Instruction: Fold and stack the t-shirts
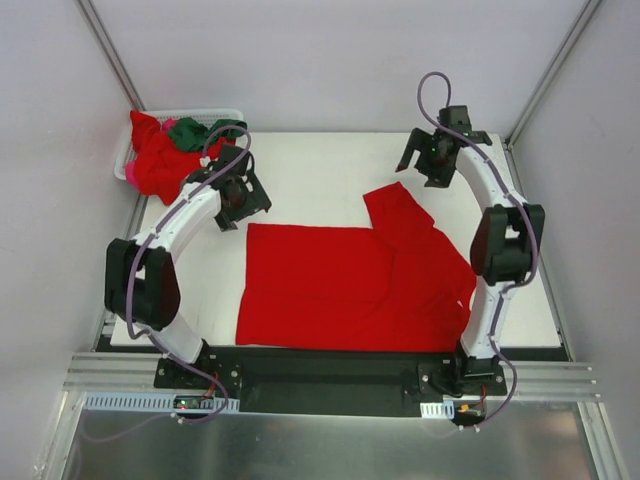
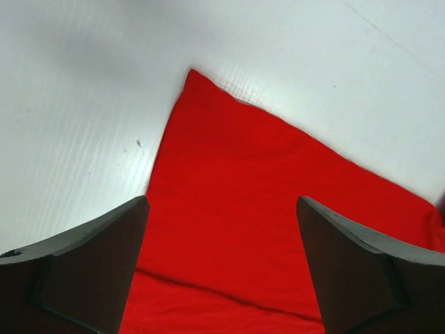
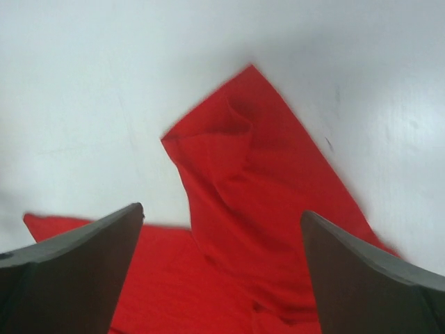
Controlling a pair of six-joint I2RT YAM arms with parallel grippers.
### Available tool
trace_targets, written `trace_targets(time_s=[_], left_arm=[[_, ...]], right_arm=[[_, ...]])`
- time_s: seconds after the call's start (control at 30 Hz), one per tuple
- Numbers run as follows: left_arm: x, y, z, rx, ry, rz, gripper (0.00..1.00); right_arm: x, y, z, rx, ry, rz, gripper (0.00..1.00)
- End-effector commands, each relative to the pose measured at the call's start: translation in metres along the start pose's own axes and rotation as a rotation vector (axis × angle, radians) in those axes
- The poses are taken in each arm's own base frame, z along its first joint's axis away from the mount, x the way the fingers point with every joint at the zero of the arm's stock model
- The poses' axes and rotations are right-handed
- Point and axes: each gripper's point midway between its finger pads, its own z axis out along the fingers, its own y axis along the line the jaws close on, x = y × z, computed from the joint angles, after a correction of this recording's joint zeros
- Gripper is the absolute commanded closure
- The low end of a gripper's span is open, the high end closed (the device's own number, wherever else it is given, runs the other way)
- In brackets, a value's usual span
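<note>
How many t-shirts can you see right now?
4: a red t-shirt spread on the table, a crumpled red one, a dark green one and a partly seen pink one in the basket; others may hide underneath.

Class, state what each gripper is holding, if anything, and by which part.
Nothing is held. The left gripper and the right gripper both stand open, clear of the red t-shirt lying on the table, nothing between their fingers.

Left end effector [image 1: 243, 203]: fingers spread wide, nothing between them, pointing down. Right end effector [image 1: 437, 165]: reaches farther from my base, jaws equally wide, gripping nothing. Both my elbows bend outward and my forearms angle inward.
</note>
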Motion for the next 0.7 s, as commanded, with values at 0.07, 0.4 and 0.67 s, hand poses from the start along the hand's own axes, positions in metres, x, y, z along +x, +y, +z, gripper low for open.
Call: trace_targets(time_s=[0.07,0.4,0.67], left_arm=[[-0.011,-0.028,0.018,0.091,0.037,-0.014,0.12],[-0.027,-0.123,0.027,0.328,0.081,0.045,0.13],[-0.004,-0.256,0.047,0.585,0.079,0.012,0.14]], right_arm=[[-0.051,0.05,0.031,-0.192,-0.095,0.071,0.0],[-0.035,0.026,0.089,-0.078,-0.044,0.227,0.01],[0.007,0.005,0.093,-0.038,0.014,0.245,0.0]])
